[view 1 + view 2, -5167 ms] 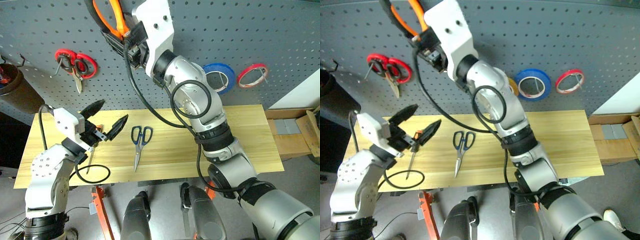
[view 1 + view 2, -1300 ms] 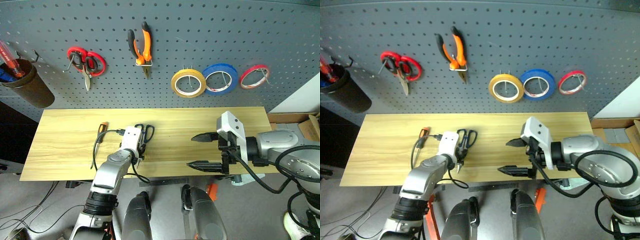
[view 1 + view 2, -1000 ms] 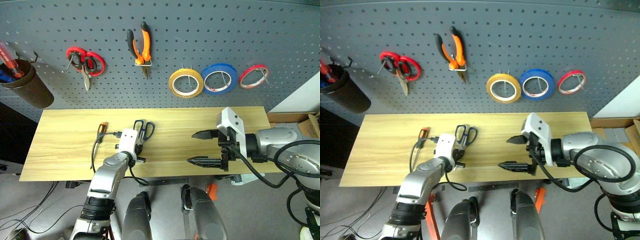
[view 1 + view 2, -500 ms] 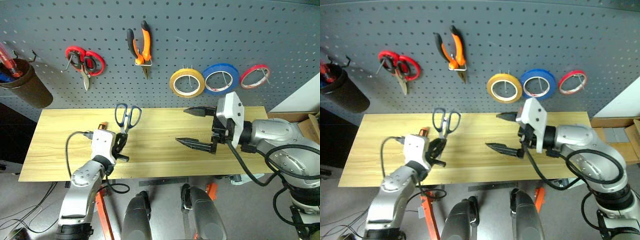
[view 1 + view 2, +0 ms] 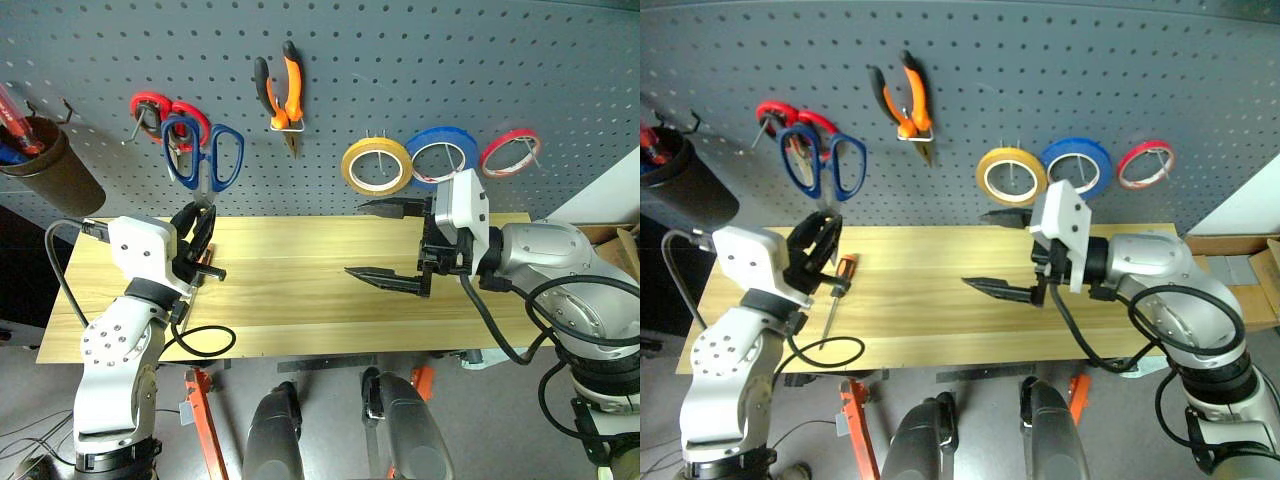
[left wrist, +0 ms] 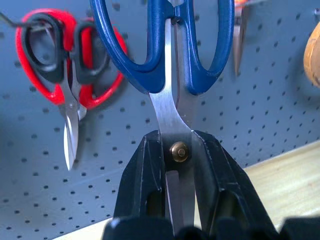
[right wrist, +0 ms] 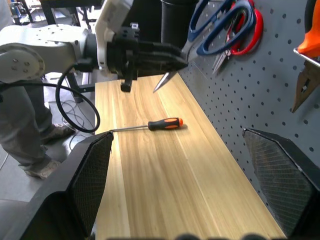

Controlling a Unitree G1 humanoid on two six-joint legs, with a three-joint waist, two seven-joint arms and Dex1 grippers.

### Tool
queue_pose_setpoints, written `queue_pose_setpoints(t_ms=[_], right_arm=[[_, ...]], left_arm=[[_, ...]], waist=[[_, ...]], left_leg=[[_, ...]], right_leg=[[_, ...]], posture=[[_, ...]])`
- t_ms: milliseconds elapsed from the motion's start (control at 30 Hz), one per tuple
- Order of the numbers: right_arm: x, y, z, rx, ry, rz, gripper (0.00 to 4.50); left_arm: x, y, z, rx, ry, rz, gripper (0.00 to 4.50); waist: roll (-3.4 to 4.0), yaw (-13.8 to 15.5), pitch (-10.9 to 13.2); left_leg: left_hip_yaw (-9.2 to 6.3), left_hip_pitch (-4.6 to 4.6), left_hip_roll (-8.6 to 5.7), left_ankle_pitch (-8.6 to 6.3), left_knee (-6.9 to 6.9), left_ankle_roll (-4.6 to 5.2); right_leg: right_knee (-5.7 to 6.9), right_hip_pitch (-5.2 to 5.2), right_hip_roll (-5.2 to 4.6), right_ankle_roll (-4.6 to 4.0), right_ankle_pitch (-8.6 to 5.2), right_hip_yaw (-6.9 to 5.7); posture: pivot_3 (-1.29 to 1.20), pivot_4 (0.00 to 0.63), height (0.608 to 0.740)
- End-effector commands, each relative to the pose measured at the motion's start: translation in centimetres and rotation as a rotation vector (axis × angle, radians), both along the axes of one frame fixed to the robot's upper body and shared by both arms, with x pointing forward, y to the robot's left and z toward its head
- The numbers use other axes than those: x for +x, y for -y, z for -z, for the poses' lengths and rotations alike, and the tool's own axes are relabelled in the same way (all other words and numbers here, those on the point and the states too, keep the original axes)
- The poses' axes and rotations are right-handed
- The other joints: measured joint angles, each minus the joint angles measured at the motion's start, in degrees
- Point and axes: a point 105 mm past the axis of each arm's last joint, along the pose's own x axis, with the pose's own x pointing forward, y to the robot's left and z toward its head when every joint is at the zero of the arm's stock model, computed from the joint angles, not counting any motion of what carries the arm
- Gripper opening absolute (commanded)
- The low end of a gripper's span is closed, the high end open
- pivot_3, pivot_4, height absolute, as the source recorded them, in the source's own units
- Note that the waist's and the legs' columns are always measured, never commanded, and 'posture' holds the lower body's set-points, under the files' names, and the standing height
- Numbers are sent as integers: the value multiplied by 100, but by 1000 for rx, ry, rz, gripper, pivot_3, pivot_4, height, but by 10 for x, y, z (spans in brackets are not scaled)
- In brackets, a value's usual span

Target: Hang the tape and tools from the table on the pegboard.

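Blue-handled scissors (image 5: 202,152): long axis near vertical, handles up in front of pegboard (image 5: 400,60), blades down, tips sticking out below fingers. Left gripper (image 5: 196,232) clenched on blades at pivot. Right gripper (image 5: 385,243) released, jaws wide, above table (image 5: 330,310). Screwdriver (image 5: 835,291) flat on table, orange handle toward pegboard. Pliers (image 5: 283,92), yellow tape (image 5: 376,165) hang on pegboard. Red scissors (image 5: 160,120) partly covered by blue handles.

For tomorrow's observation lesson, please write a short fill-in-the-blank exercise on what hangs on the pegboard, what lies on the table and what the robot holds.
1. The left gripper is shut on the scissors with ____ handles.
2. The only tool lying on the table is the ____.
3. On the pegboard, the blue tape hangs between the yellow tape and the ____ tape.

Missing words: blue; screwdriver; red
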Motion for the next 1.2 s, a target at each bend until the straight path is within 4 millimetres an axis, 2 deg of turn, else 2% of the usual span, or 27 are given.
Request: queue_pose_setpoints(t_ms=[33,233,400,700,867,1033,1200], right_arm=[[-4,0,-4,-1,38,-21,4500],[-1,1,-1,-8,30,-16,4500],[-2,0,-1,-3,32,-30,4500],[-5,-7,-25,93,76,-71,4500],[-4,-8,-24,89,79,-68,4500],[-3,-8,-24,87,79,-60,4500],[-2,-9,-24,88,82,-54,4500]], left_arm=[[-11,-6,-33,-6,115,-39,485],[-15,-26,-36,-97,105,-136,485],[-17,-28,-33,-125,91,-145,484],[-12,-21,-19,-164,25,-83,484],[-6,-19,-11,-168,-2,-66,484],[-3,-33,-2,-210,-23,-130,484],[8,-35,1,-236,-38,-129,455]], waist=[[0,1,0],[0,3,0],[0,25,0],[0,29,0],[0,43,0],[0,38,0],[0,41,0]], left_leg=[[-1,0,0,0,0,0],[0,2,0,0,1,0],[1,1,0,1,3,-1],[-1,2,0,1,6,-1],[-1,2,0,1,6,-1],[0,3,0,1,6,-1],[-1,3,0,1,7,-1]], right_leg=[[1,0,0,0,0,-2],[2,0,1,1,0,0],[3,0,1,0,1,-2],[9,1,2,0,1,-2],[8,1,2,-2,2,-2],[8,1,2,-3,3,-2],[12,1,2,-2,3,-5]], posture=[[-110,327,740],[-97,327,740],[-95,327,740],[-102,329,740],[-108,330,740],[-112,331,740],[-110,332,740]])
